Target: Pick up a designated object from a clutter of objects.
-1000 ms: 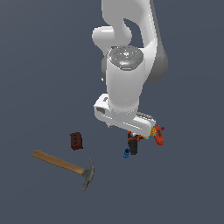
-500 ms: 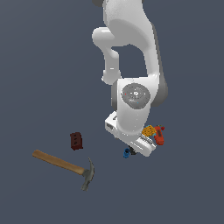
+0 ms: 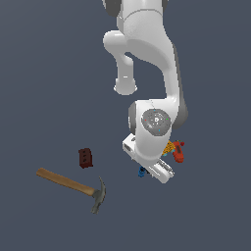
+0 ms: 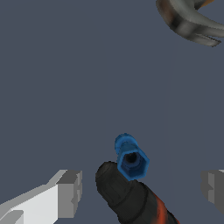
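The designated object, a tiny dark-blue peg (image 4: pixel 130 157), lies on the floor with its hexagonal end towards the wrist camera, touching the black end of a red-and-black drill (image 4: pixel 133 201). My gripper (image 4: pixel 142 189) is open and empty; its fingers (image 4: pixel 70 192) stand wide apart on either side of the peg and drill. In the exterior view the peg (image 3: pixel 142 171) peeks out just at the left of my lowered hand (image 3: pixel 156 166), which hides the fingers. The light-blue cup is out of view.
A red drill (image 3: pixel 178 152) and a yellow block (image 3: pixel 169 146) lie behind the hand at the exterior view's right. A wooden-handled hammer (image 3: pixel 73 184) and a dark-red brick (image 3: pixel 86 158) lie at the left. The hammer's head (image 4: pixel 188 22) shows in the wrist view.
The arm has bent down and the hand has dropped lower over the peg and drill. The objects have not moved.
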